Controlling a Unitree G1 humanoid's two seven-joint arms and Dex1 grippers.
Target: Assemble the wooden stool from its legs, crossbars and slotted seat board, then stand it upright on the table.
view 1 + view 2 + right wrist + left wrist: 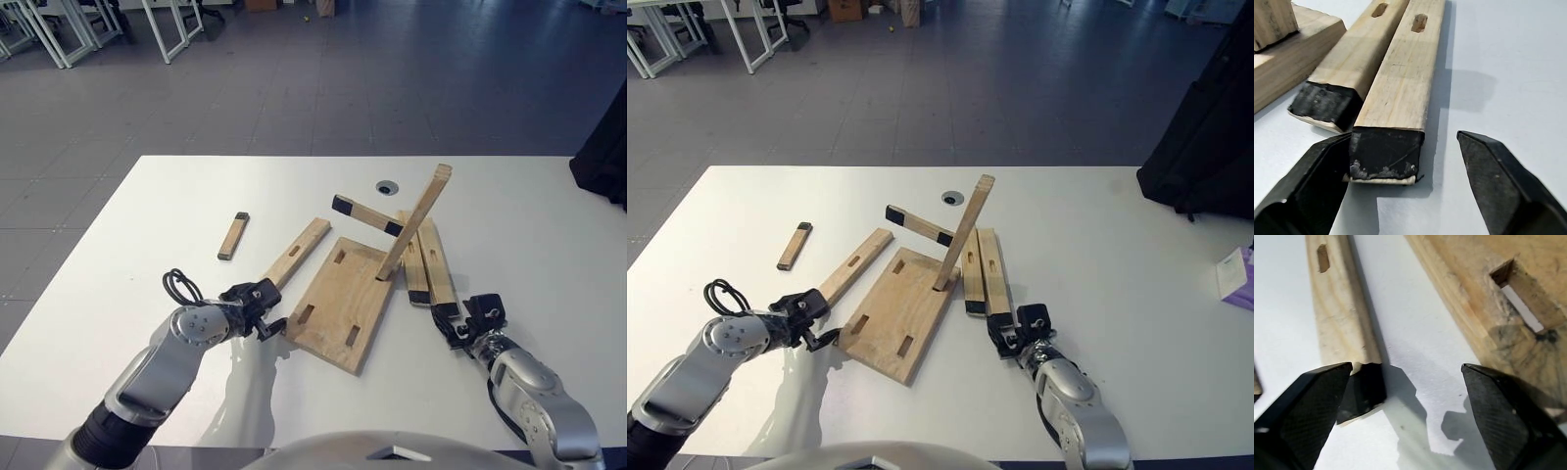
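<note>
— Two grippers: how do we find them?
— Both spread wide. Our left gripper (pixel 263 311) sits lower left of centre, at the near corner of the seat board (pixel 338 302). Our right gripper (pixel 460 318) straddles the black tip of a lying leg (pixel 437 260) (lower right).
— And the board?
— Flat at centre, with a leaning leg (pixel 415 222) in one slot.

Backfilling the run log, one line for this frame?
state: one leg slotted in board, tilted, one crossbar joined to it, rest loose | left gripper: open, at left leg end | right gripper: open around outer right leg end
</note>
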